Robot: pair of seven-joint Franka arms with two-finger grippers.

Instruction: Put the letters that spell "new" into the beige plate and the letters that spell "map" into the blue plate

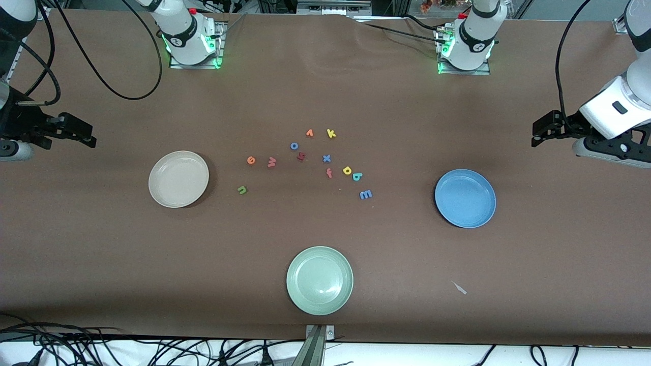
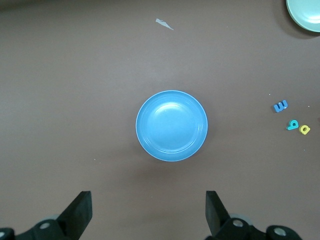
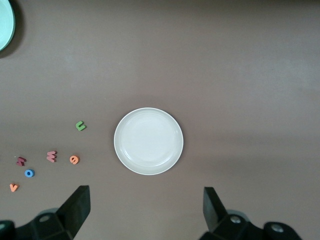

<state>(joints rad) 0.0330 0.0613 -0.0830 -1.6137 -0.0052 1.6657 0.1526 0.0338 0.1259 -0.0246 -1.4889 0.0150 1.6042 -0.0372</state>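
The beige plate point(image 1: 178, 179) point(image 3: 148, 141) lies bare toward the right arm's end, the blue plate point(image 1: 465, 198) point(image 2: 171, 125) bare toward the left arm's end. Between them lie scattered letters: green n point(image 1: 242, 189) point(image 3: 80, 125), salmon w point(image 1: 272, 161) point(image 3: 51, 156), orange e point(image 1: 250, 160) point(image 3: 74, 159), blue m point(image 1: 365, 194) point(image 2: 280, 106), teal p point(image 1: 357, 176) point(image 2: 292, 124), yellow a point(image 1: 347, 170) point(image 2: 304, 129). My right gripper point(image 1: 84, 136) point(image 3: 146, 207) hangs open and empty beside the beige plate. My left gripper point(image 1: 540, 133) point(image 2: 148, 210) hangs open and empty beside the blue plate.
A pale green plate point(image 1: 319, 280) sits near the table's front edge. Other letters lie in the cluster: orange v point(image 1: 309, 133), yellow k point(image 1: 331, 133), blue o point(image 1: 294, 146), blue x point(image 1: 326, 158), red f point(image 1: 329, 173). A white scrap point(image 1: 460, 287) lies nearer the camera than the blue plate.
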